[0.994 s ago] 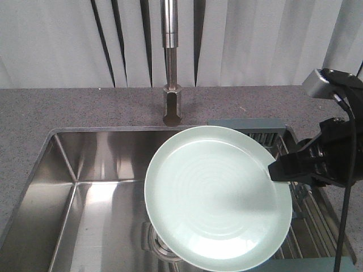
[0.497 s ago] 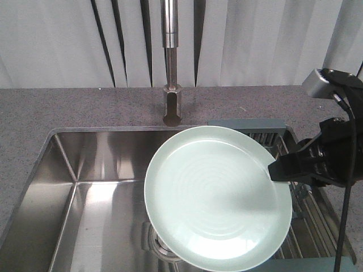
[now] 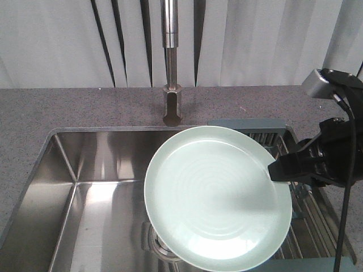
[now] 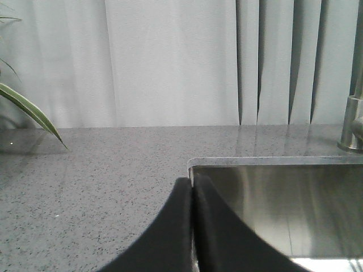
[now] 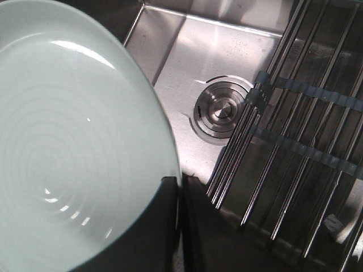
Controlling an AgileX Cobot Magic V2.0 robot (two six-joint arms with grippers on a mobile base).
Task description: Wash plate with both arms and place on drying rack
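Right wrist view: your right gripper (image 5: 177, 226) has its jaws pinching the rim of the plate (image 5: 74, 141), which spreads up and left from the jaws, ringed face showing, held above the sink basin (image 5: 170, 51), with the round drain (image 5: 220, 110) beyond the jaws and the drying rack (image 5: 300, 130) just right of them, lower down. Left wrist view: your left gripper (image 4: 191, 226) has its jaws pressed together with nothing between them, over the countertop (image 4: 85, 187) at the corner of the basin's rim; the faucet base (image 4: 353, 124) stands far to their right and a plant leaf (image 4: 31, 113) far to their left.
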